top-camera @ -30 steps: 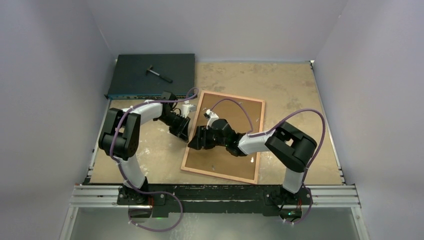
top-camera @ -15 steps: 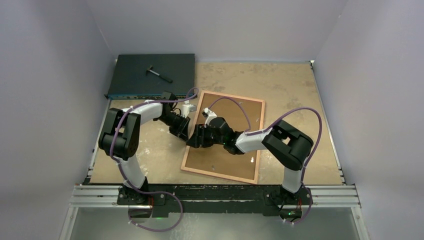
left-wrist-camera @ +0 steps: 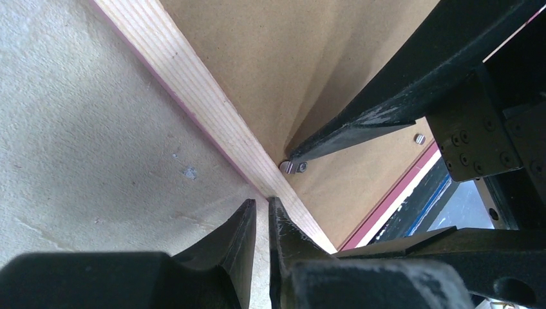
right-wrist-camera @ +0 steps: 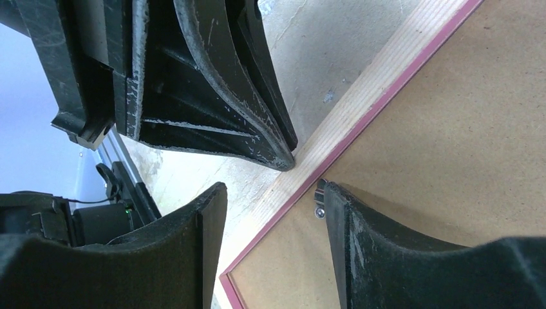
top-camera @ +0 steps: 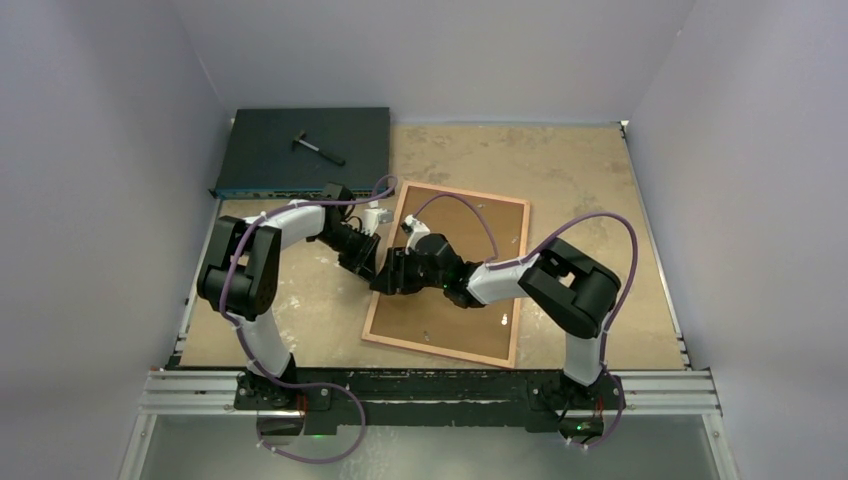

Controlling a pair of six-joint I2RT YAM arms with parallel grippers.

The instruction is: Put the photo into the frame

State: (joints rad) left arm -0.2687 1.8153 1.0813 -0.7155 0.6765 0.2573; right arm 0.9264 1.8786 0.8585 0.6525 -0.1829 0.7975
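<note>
- The frame (top-camera: 465,192) lies back up at the middle of the bench (top-camera: 600,180), with a brown backing board (top-camera: 440,325) seated inside its rails.
- The left fingers (left-wrist-camera: 241,232) are clenched almost together on nothing, tips at the frame's left rail.
- The right fingers (right-wrist-camera: 360,244) are released and straddle that rail, one tip by a small metal tab (right-wrist-camera: 319,211) on the board.

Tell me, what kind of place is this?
Probably a robot test booth, not a house: plain pale walls box in a worn tan tabletop, black-and-white robot arms, left and right, are bolted to a metal rail at its near edge, and a dark flat electronics box sits back left.
</note>
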